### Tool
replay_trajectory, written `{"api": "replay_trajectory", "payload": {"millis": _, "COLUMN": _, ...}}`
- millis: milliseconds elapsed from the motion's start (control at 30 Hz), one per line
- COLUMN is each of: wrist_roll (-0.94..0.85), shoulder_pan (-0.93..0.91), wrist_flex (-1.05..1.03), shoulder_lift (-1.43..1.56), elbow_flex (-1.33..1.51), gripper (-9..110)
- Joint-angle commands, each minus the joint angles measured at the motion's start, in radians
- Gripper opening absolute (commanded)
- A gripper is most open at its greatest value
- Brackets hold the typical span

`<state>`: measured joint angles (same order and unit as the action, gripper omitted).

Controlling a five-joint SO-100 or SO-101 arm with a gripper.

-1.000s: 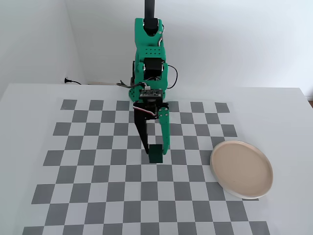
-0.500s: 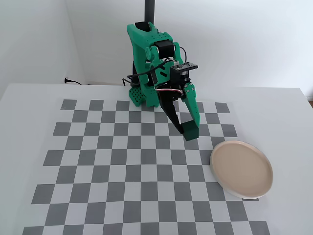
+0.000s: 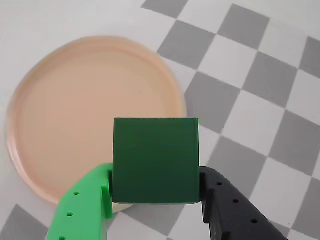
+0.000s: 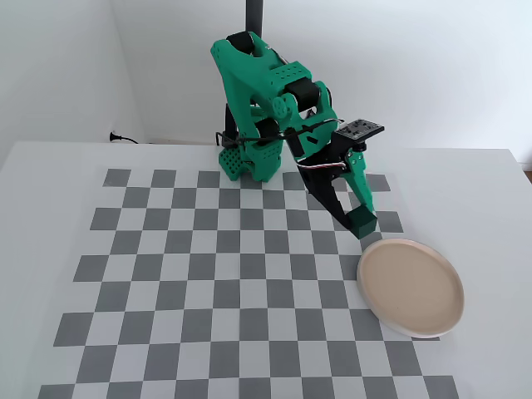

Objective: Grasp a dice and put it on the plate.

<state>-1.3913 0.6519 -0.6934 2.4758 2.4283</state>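
Observation:
My gripper (image 3: 156, 186) is shut on the dice (image 3: 155, 160), a dark green cube held between the bright green finger (image 3: 82, 207) and the black finger (image 3: 235, 210). The dice hangs above the board just beyond the far edge of the plate (image 3: 65, 110), a round beige-pink plate that holds nothing. In the fixed view the gripper (image 4: 360, 224) holds the dice (image 4: 362, 223) in the air just beyond the far left rim of the plate (image 4: 411, 286), above the checkered squares.
The grey and white checkerboard (image 4: 208, 274) covers the white table. The green arm's base (image 4: 249, 162) stands at the board's far edge. A black post (image 4: 253, 17) rises behind it. A cable plug (image 4: 116, 137) lies at the far left.

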Motion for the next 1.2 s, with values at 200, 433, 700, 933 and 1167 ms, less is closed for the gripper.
{"api": "replay_trajectory", "payload": {"millis": 200, "wrist_roll": 0.018, "shoulder_pan": 0.106, "wrist_flex": 0.049, "shoulder_lift": -0.258, "elbow_flex": -0.288, "gripper": -4}}
{"api": "replay_trajectory", "payload": {"millis": 433, "wrist_roll": 0.009, "shoulder_pan": 0.112, "wrist_flex": 0.127, "shoulder_lift": -0.448, "elbow_flex": -0.373, "gripper": -4}}
{"api": "replay_trajectory", "payload": {"millis": 700, "wrist_roll": 0.002, "shoulder_pan": 0.103, "wrist_flex": 0.219, "shoulder_lift": -0.637, "elbow_flex": -0.433, "gripper": 8}}
{"api": "replay_trajectory", "payload": {"millis": 933, "wrist_roll": 0.018, "shoulder_pan": 0.114, "wrist_flex": 0.268, "shoulder_lift": -0.747, "elbow_flex": -0.468, "gripper": 12}}
{"api": "replay_trajectory", "payload": {"millis": 1167, "wrist_roll": 0.031, "shoulder_pan": 0.109, "wrist_flex": 0.290, "shoulder_lift": -0.787, "elbow_flex": -0.477, "gripper": 13}}
